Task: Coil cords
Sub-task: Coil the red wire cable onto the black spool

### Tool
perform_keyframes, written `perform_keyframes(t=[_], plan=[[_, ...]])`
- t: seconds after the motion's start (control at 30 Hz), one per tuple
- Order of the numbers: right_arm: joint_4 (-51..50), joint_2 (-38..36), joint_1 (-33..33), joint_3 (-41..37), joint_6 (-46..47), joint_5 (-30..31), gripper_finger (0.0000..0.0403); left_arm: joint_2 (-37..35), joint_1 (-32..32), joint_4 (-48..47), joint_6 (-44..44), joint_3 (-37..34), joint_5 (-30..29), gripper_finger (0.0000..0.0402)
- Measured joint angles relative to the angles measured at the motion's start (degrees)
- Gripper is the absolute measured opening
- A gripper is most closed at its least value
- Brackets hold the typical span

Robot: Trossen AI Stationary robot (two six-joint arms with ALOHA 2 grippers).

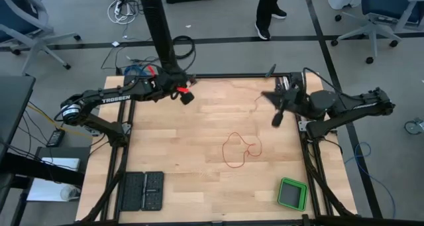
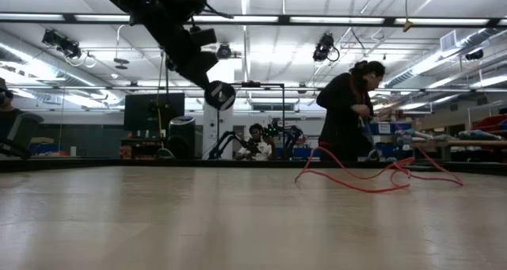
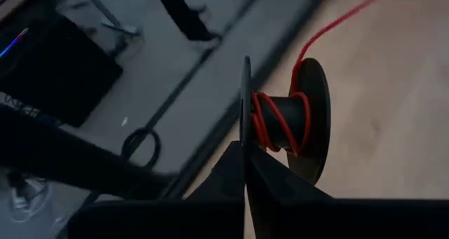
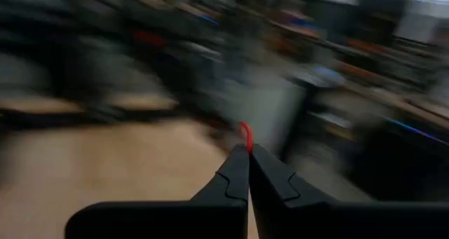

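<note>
A thin red cord (image 1: 240,150) lies in loose loops on the wooden table right of the middle, also showing in the low view as the cord (image 2: 372,177). A few turns of it are wound on a small black spool (image 3: 284,120), held up near the table's far left edge by my left gripper (image 3: 245,151), which is shut on it. The spool (image 2: 220,94) hangs well above the table. My right gripper (image 4: 247,149) is raised near the far right, shut on a bit of the cord. My left gripper pinches one thin flange of the spool (image 3: 245,106) at its rim between its two fingers. The spool is lifted clear of the table, its axis lying across the fingers. The cord runs off the core (image 3: 280,123) toward the table. My right gripper pinches the red cord between its fingertips; a short curved bit of it (image 4: 244,132) sticks out just past them. The fingers point about level, above the table. How the cord runs beyond the hold is blurred.
A green-rimmed square thing (image 1: 291,193) lies at the near right corner, and two flat black pads (image 1: 141,191) at the near left. A black post (image 1: 159,27) rises behind the far edge. People (image 2: 348,115) stand and sit in the room beyond.
</note>
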Motion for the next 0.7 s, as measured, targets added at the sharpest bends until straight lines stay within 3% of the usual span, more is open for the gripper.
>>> perform_keyframes(t=[0.13,0.33,0.5,0.7], plan=[[7.99,1.84,0.00,0.00,-0.79,-12.93,0.0001,0.00,0.00,7.25,-4.15,0.00,-0.17,0.0005],[13.96,5.56,0.03,0.00,-2.60,-26.12,0.0001,0.00,0.00,16.13,-11.07,0.00,-0.51,0.0005],[16.94,9.70,0.03,0.00,-3.05,-31.00,0.0001,0.00,-0.11,24.65,-16.67,0.00,0.67,0.0005],[19.22,14.77,-0.08,0.00,-5.57,-33.55,0.0001,0.00,-0.11,34.66,-22.76,0.00,10.83,0.0005]])
